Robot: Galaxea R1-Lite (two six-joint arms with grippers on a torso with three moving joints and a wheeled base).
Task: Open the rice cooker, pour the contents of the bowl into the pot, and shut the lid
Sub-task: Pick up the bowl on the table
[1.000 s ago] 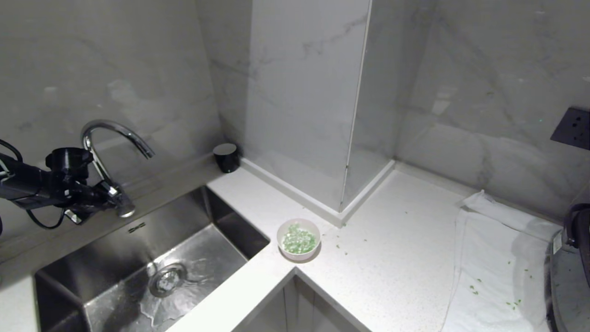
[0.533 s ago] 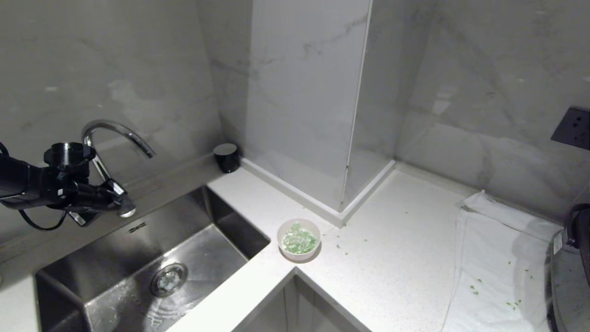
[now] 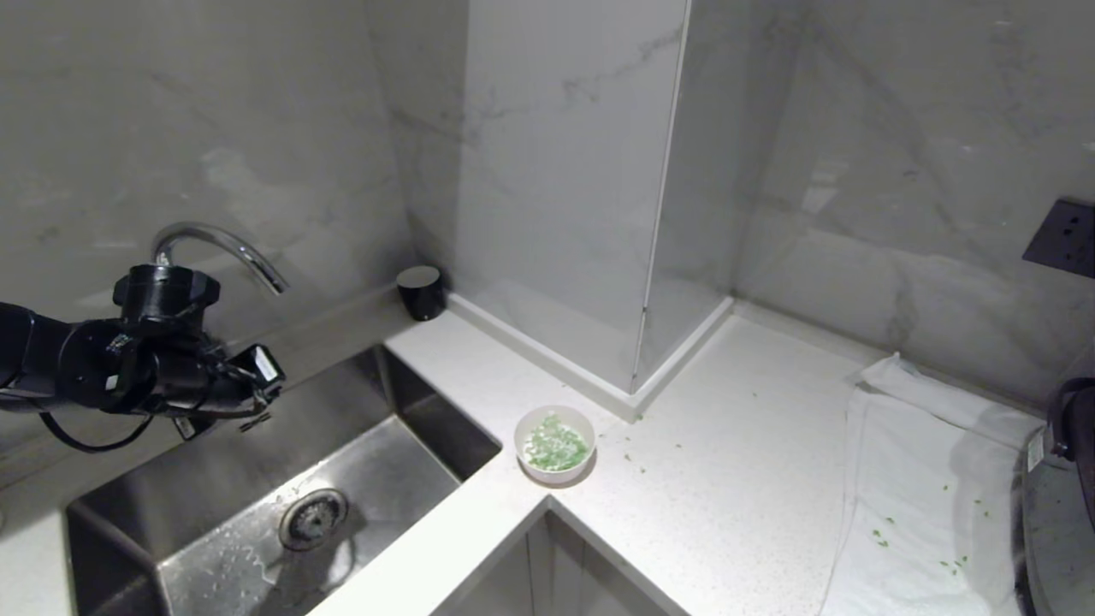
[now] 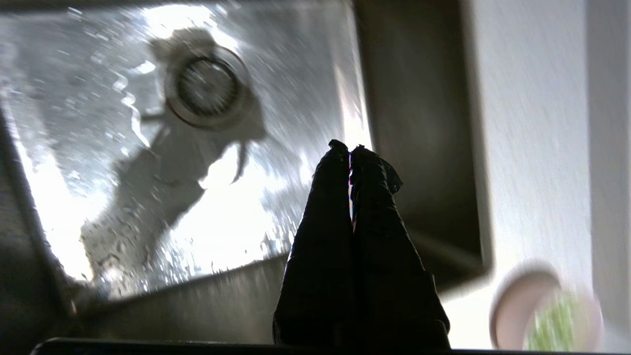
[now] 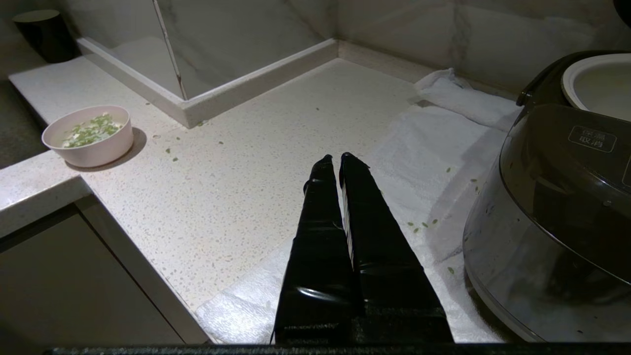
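Only readable thing I can spot is on the rice cooker (image 5: 552,207): a small outlined button label (image 5: 591,138) on its dark front panel with two rows of Chinese characters, lower row looks like 取消, upper row too fuzzy for me to make out.

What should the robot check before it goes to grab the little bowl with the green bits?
1. Bowl upright on the counter, green bits inside: ok.
2. Left pincer empty: ok.
3. Left pincer open for a grab: not ok, shut, over the sink.
4. Cooker open, pot showing: ok.
5. Right pincer out of the way: ok, shut above the towel.
6. Pot empty: cannot tell.
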